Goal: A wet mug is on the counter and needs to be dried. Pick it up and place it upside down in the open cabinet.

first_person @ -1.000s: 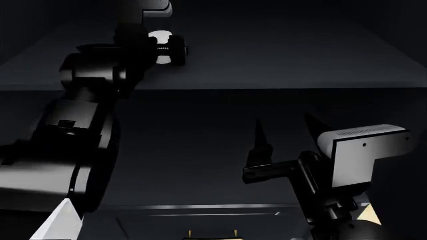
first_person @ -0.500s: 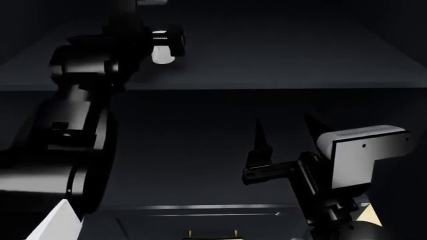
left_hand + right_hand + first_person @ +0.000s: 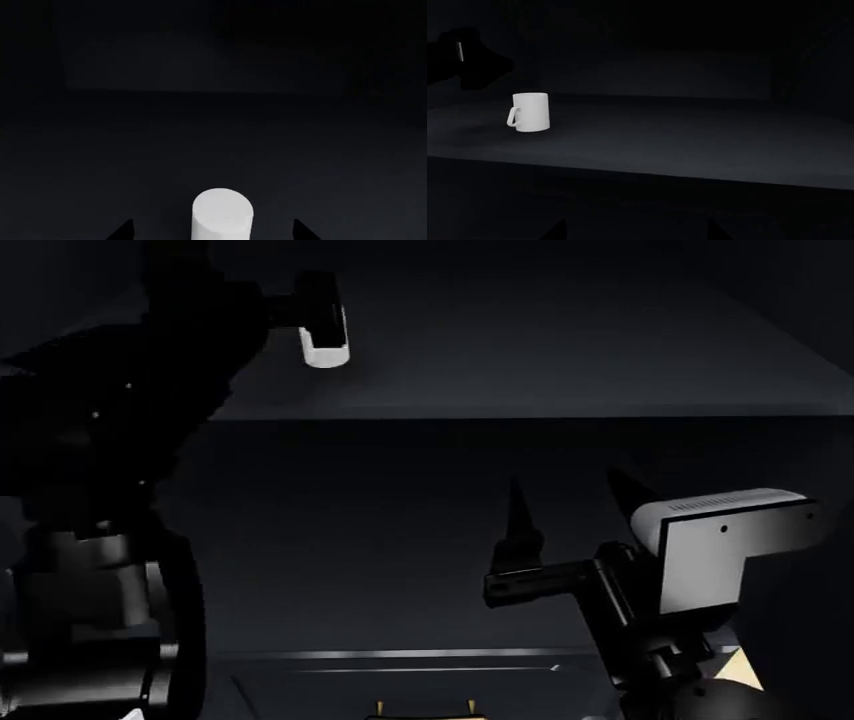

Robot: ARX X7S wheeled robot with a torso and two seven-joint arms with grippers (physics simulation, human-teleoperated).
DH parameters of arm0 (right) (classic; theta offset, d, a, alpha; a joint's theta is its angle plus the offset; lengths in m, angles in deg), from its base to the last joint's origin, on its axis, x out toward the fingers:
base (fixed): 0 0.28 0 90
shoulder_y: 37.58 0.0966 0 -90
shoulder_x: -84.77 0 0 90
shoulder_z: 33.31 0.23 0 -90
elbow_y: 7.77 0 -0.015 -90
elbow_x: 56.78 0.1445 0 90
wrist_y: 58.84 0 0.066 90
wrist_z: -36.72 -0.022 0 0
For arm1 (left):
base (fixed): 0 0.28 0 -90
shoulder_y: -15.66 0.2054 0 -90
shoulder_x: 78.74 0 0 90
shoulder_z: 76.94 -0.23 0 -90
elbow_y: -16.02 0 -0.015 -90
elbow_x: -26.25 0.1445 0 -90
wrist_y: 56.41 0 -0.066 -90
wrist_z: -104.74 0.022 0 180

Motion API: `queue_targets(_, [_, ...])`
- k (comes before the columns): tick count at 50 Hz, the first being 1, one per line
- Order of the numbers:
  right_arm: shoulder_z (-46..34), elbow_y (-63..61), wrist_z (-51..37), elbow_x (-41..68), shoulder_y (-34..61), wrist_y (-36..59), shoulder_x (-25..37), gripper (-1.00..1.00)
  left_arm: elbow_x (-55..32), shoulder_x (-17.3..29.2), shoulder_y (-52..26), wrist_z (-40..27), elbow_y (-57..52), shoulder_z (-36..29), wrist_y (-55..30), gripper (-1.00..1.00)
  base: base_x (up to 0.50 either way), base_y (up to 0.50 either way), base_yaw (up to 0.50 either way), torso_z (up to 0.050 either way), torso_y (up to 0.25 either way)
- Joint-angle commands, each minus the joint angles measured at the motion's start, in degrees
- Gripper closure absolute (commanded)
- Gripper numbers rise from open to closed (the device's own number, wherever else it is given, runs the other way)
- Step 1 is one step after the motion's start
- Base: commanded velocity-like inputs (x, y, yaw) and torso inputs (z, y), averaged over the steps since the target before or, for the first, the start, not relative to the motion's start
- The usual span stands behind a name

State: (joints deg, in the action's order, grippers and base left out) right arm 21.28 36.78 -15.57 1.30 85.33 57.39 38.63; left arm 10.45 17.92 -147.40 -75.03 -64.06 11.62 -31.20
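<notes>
The white mug stands on the dark cabinet shelf, apart from both grippers. In the left wrist view its flat closed end faces up, so it is upside down. From the right wrist view the mug shows its loop handle on one side. My left gripper is open, with dark fingertips well clear of the mug on either side. In the head view it hangs just above and in front of the mug. My right gripper is open and empty, lower down in front of the cabinet. The counter is in view below the shelf.
The cabinet interior is very dark, with a back wall behind the shelf. The shelf's front edge runs across the head view. My left arm fills the left side. A thin pale edge shows low down.
My left gripper has let go of the mug and drawn back and up from it. The left arm has swung nearer the camera. The right arm has not moved.
</notes>
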Motion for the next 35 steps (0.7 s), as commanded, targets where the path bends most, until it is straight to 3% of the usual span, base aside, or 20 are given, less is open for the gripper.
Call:
queue_targets(1, [0.33,0.79,-0.1,-0.18,-0.3,-0.49,0.05,-1.0,-4.56,3.12,9.09,-0.63,-23.01,3.38,-12.52,-1.0,0.0,0.0,0.0,0.0,0.0])
queue_targets(18, [1.12,1.97,-1.65,-1.98,-1.3,-1.33,0.41,-1.0,-12.4,6.81,24.18,-0.1,-52.52,13.53,-24.89,-1.0,0.0,0.0,0.0,0.0,0.0])
queue_targets(26, [1.25,2.06,-1.45,-3.27,-2.09,-2.24,0.68,-1.0,-26.5,9.78,32.43,-7.18,-61.29,21.67,-25.0,-1.0,0.0,0.0,0.0,0.0,0.0])
queue_targets(35, [0.96,2.31,-0.91,-4.21,-3.01,-2.87,0.84,-1.0,-35.52,11.48,38.21,-11.93,-65.94,25.98,-24.46,-1.0,0.0,0.0,0.0,0.0,0.0])
